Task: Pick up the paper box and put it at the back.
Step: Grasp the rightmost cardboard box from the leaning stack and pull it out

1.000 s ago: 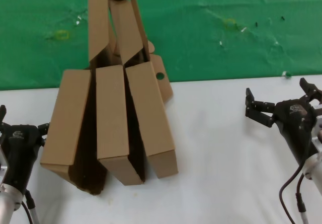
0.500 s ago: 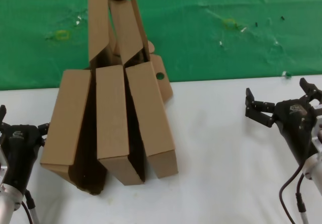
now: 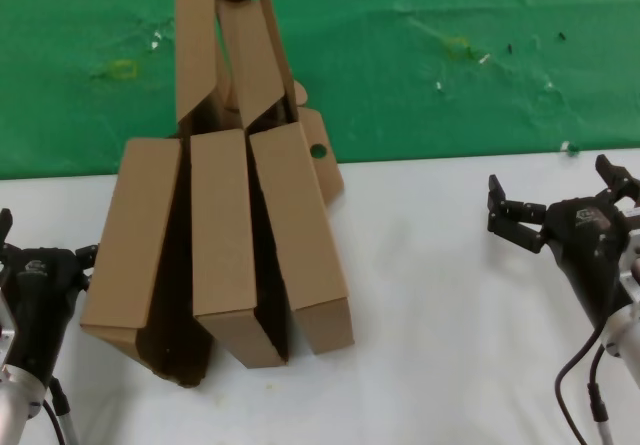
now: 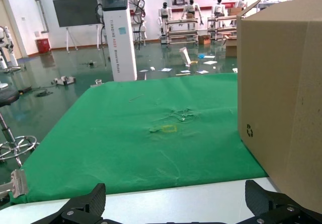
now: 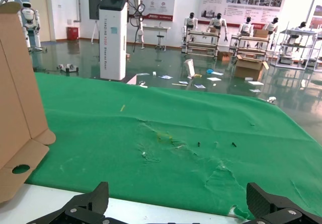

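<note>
The paper box (image 3: 298, 227) is the rightmost of three brown cardboard boxes standing side by side on the white table. Its lid stands open against the green cloth, and a side flap with a small round hole (image 3: 318, 151) sticks out. That flap also shows in the right wrist view (image 5: 20, 169). The back (image 3: 450, 157) is where the table meets the cloth. My left gripper (image 3: 45, 241) is open and empty at the near left, beside the left box. My right gripper (image 3: 550, 179) is open and empty at the right, well apart from the boxes.
Two similar cardboard boxes stand left of the paper box: the middle one (image 3: 224, 237) and the left one (image 3: 132, 233); the left one fills the edge of the left wrist view (image 4: 282, 98). Bare white table (image 3: 440, 295) lies between the boxes and my right gripper.
</note>
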`<control>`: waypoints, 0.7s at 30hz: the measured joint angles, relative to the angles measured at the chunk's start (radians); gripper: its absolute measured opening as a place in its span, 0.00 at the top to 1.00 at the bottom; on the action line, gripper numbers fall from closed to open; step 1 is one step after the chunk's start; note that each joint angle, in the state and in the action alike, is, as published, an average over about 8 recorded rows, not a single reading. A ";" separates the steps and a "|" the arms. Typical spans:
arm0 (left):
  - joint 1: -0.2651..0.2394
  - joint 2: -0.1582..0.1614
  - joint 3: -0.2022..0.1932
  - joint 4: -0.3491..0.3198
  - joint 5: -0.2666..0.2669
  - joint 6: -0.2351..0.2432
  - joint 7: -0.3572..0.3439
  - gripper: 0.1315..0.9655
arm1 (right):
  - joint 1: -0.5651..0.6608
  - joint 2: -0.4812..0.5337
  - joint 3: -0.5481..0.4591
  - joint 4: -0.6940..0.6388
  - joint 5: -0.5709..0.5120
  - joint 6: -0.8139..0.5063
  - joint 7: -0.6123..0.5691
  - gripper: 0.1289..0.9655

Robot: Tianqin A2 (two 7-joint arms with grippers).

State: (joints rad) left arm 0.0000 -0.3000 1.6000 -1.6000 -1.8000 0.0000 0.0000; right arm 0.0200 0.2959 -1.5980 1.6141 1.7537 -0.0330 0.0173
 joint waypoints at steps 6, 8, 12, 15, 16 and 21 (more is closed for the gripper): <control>0.000 0.000 0.000 0.000 0.000 0.000 0.000 0.00 | 0.000 0.000 0.000 0.000 0.000 0.000 0.000 0.00; 0.000 0.000 0.000 0.000 0.000 0.000 0.000 0.00 | 0.000 0.000 0.000 0.000 0.000 0.000 0.000 0.00; 0.000 0.000 0.000 0.000 0.000 0.000 0.000 0.00 | 0.000 0.000 0.000 0.000 0.000 0.000 0.000 0.00; 0.000 0.000 0.000 0.000 0.000 0.000 0.000 0.00 | 0.000 0.000 0.000 0.000 0.000 0.000 0.000 0.00; 0.000 0.000 0.000 0.000 0.000 0.000 0.000 0.00 | 0.000 0.000 0.000 0.000 0.000 0.000 0.000 0.00; 0.000 0.000 0.000 0.000 0.000 0.000 0.000 0.00 | 0.000 0.000 0.000 0.000 0.000 0.000 0.000 0.00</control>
State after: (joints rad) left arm 0.0000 -0.3000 1.6000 -1.6000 -1.8000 0.0000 0.0000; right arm 0.0200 0.2959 -1.5980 1.6141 1.7537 -0.0330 0.0173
